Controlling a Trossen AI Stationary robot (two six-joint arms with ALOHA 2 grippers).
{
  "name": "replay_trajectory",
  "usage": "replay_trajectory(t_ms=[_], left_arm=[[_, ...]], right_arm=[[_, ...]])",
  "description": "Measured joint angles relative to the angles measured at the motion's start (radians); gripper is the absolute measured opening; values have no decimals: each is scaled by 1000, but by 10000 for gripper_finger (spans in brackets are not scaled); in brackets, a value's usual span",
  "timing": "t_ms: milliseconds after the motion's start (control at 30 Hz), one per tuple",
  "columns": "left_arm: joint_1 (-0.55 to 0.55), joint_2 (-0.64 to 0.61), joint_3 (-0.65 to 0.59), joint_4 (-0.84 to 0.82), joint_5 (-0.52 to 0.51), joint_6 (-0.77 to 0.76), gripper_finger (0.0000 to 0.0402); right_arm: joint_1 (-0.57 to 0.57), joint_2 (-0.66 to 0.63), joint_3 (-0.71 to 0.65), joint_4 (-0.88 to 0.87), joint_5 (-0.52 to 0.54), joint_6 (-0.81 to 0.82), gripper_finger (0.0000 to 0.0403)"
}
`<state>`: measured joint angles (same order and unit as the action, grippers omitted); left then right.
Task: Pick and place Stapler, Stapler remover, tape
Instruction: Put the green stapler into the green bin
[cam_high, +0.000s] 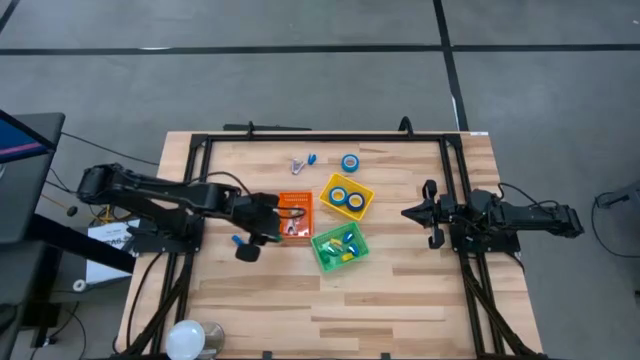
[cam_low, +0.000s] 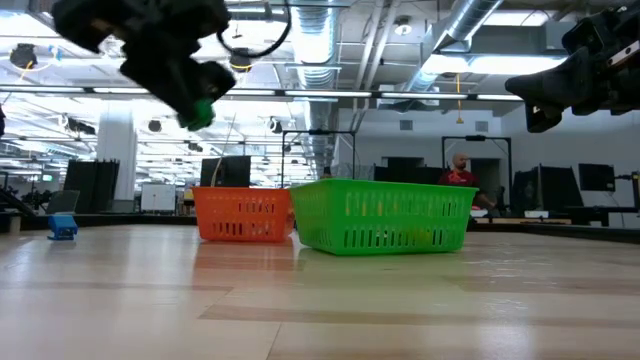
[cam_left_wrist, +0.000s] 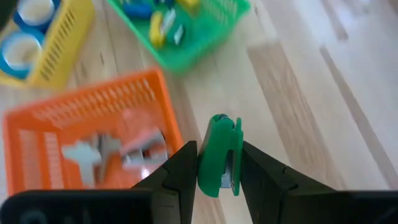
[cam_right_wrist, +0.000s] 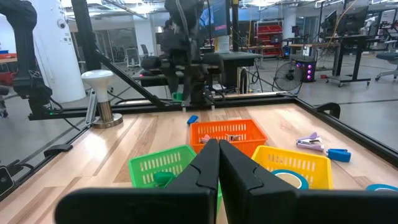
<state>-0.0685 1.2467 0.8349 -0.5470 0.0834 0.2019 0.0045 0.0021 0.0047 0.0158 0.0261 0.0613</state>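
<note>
My left gripper (cam_left_wrist: 217, 171) is shut on a small green stapler (cam_left_wrist: 219, 155) and hangs above the table at the orange bin's (cam_high: 296, 214) left side; the low view shows the stapler (cam_low: 202, 113) high in the air. The orange bin (cam_left_wrist: 87, 140) holds silver and pink staple removers. The green bin (cam_high: 340, 246) holds several coloured staplers. Two blue tape rolls lie in the yellow bin (cam_high: 346, 196). One more tape roll (cam_high: 349, 162) lies flat on the table behind it. A blue stapler (cam_high: 238, 240) rests on the table by my left gripper. My right gripper (cam_high: 430, 213) is shut and waits right of the bins. My left gripper pinches the green stapler between its two fingers, one finger (cam_left_wrist: 180, 171) on each flat side. The fingers lie along the stapler, whose far end (cam_left_wrist: 221, 121) sticks out past the fingertips. It is lifted clear of the table.
A staple remover (cam_high: 298, 165) and a small blue object (cam_high: 311, 158) lie near the table's far edge. A black frame (cam_high: 320, 139) runs round the table. A lamp-like white object (cam_high: 190, 338) stands at the near left corner. Bare wood lies in front of the bins.
</note>
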Motion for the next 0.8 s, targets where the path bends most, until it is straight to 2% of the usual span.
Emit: replay_trajectory(t_ms=[533,800], left_arm=[[2,188,76,379,-4,3,102],[-1,235,88,473,-4,4,102]], right_arm=[[0,0,0,0,0,0,1],[0,0,0,0,0,0,1]])
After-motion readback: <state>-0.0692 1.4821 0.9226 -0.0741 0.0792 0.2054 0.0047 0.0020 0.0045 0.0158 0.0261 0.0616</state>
